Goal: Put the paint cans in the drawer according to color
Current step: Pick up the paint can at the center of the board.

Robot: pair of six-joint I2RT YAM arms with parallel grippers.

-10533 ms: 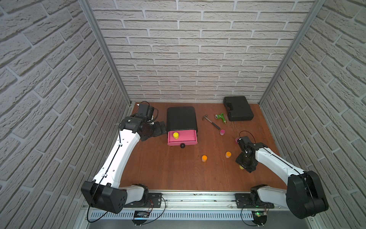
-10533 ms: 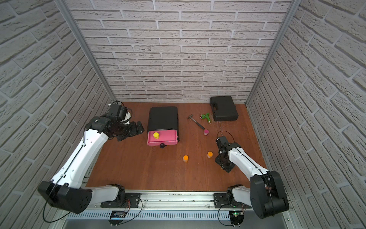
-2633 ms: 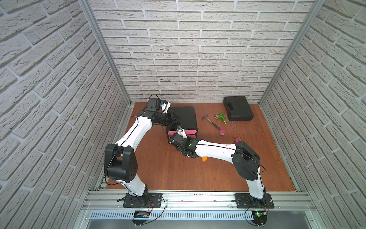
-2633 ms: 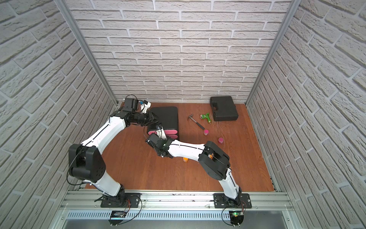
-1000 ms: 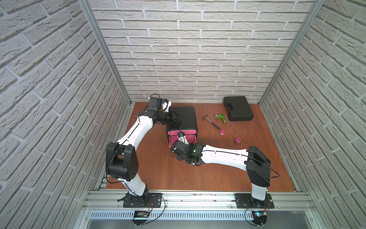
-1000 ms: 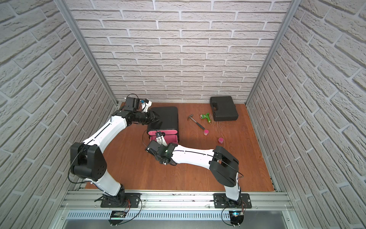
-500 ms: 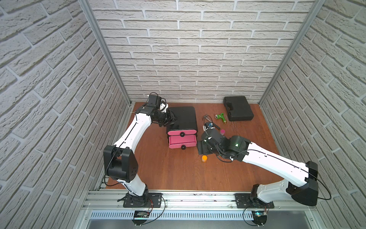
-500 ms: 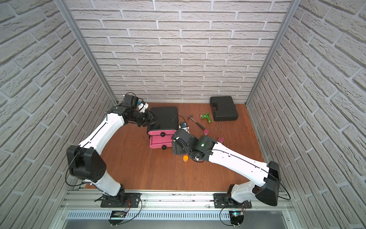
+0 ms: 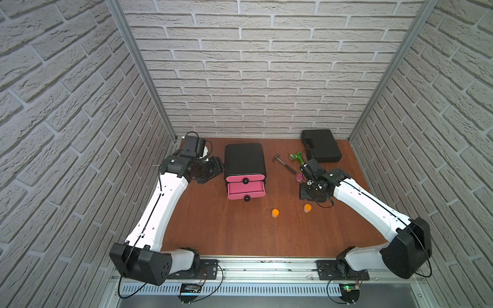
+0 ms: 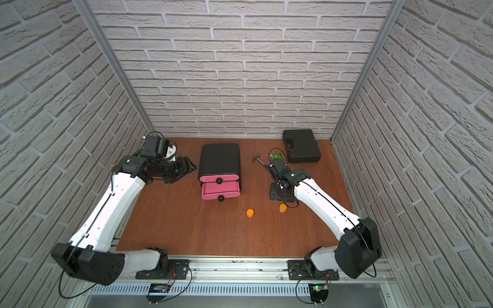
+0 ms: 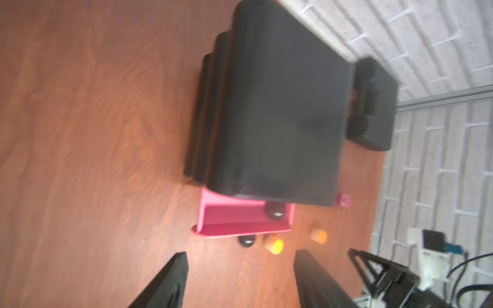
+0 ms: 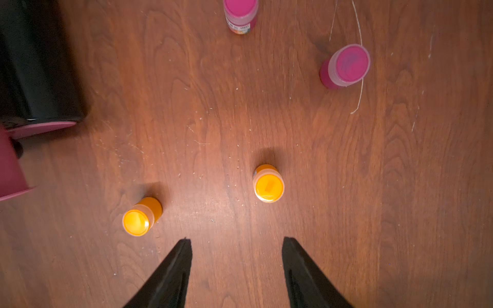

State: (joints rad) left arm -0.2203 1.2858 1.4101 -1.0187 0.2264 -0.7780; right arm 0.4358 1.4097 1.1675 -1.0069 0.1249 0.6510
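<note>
We count four paint cans standing upright on the desk [image 9: 226, 232], all to the right of the drawer chest [image 9: 244, 160]. One orange can [image 12: 269, 184] sits just ahead of the right pincer [image 12: 237, 240], roughly in line with the gap between its fingers. The second orange can [image 12: 140, 218] stands off to the side, nearer the chest. Beyond them are a labelled magenta can [image 12: 241, 14] and a plain magenta can [image 12: 346, 65], well apart from each other. We see no yellow can on the desk.

The chest has one pink drawer [image 9: 246, 190] pulled partly out beneath a shut one.

Both pincers are spread and hold nothing. The left pincer [image 11: 241, 254] hangs beside the chest's flank without touching it.

We judge these cans to be very light, stiff little plastic jars with smooth, round and probably slippery walls. Being narrow, they would tip or skid at a sideways nudge. We would come straight down over the can ahead and close across its full width on the body just under the cap, so that the cap's rim stops it sliding out. A gentle squeeze should do, as too hard a pinch off-centre could squirt it away.
</note>
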